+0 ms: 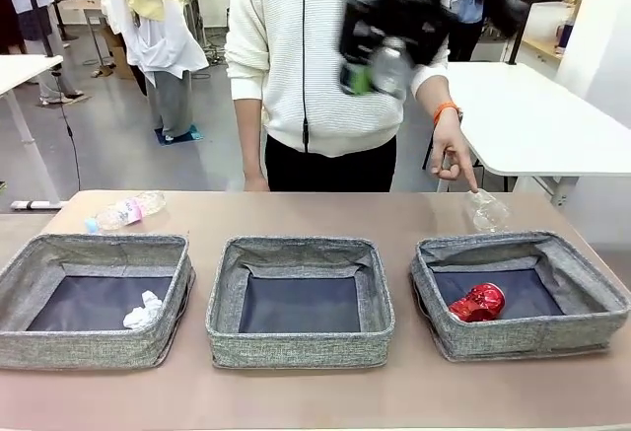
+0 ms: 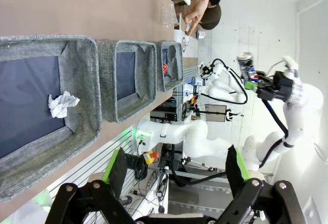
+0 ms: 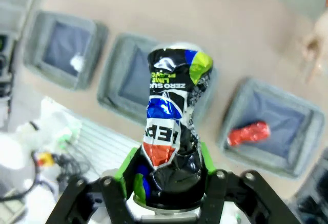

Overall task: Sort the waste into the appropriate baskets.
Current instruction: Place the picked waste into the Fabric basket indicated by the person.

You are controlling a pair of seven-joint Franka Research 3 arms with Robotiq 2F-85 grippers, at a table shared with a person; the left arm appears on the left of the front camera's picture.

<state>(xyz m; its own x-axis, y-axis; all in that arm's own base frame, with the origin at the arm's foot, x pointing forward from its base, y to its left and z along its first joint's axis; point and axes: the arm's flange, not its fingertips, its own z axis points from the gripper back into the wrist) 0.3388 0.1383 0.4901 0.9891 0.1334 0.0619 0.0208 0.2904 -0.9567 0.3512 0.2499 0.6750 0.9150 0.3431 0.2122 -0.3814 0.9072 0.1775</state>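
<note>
Right end effector [image 3: 166,170]: clenched on the dark blue can [image 3: 174,106], high over the far edge of the desk [image 1: 296,216].
Left end effector [image 2: 176,168]: released, empty.
Right basket [image 1: 592,298], by the right edge: holds the dented red can [image 1: 478,302].
Left basket [image 1: 20,283]: holds the paper ball [image 1: 145,310].
Far edge: bottle [image 1: 126,211] at the left; plastic cup [image 1: 488,210] at the right, with a person's hand [image 1: 452,150] pointing at it.
Risk: dropped from this height, the can may bounce off a soft wall or land in the middle basket [image 1: 225,303]. The hand is near its path.

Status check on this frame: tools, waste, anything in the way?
Left tool open. Right tool shut on dark can, held high above the table. Person's hand points at plastic cup just beyond right basket.
</note>
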